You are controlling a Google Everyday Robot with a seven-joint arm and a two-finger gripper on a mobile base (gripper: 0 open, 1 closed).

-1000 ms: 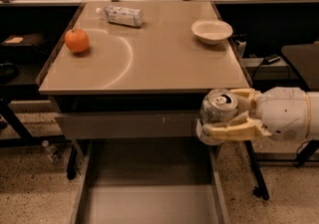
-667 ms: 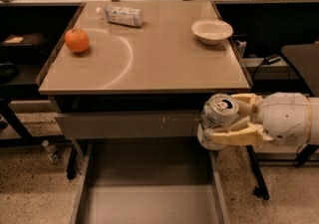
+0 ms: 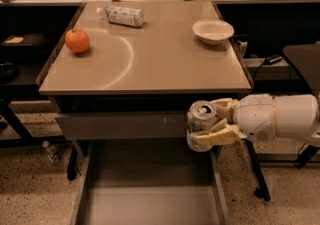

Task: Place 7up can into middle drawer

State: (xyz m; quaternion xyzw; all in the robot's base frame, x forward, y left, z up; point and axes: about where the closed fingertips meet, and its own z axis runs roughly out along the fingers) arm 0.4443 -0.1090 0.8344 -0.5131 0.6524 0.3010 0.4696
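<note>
The 7up can (image 3: 200, 121) is a small silvery can with a pull-tab top, held upright in front of the cabinet's right side. My gripper (image 3: 214, 123) comes in from the right on a white arm and is shut on the can, with cream fingers (image 3: 218, 136) wrapped around its side. The can hangs just above the far right corner of the middle drawer (image 3: 150, 189), which is pulled out wide open below, with a plain flat floor and thin side walls.
On the tan tabletop (image 3: 150, 64) lie an orange (image 3: 77, 40) at the left, a clear plastic bottle (image 3: 122, 15) at the back, and a white bowl (image 3: 213, 30) at the right. A closed grey drawer front (image 3: 120, 125) sits above the open drawer. A small bottle (image 3: 51, 151) lies on the floor at the left.
The gripper with the can has moved slightly left and down, nearer over the open drawer's right edge. Nothing else has moved.
</note>
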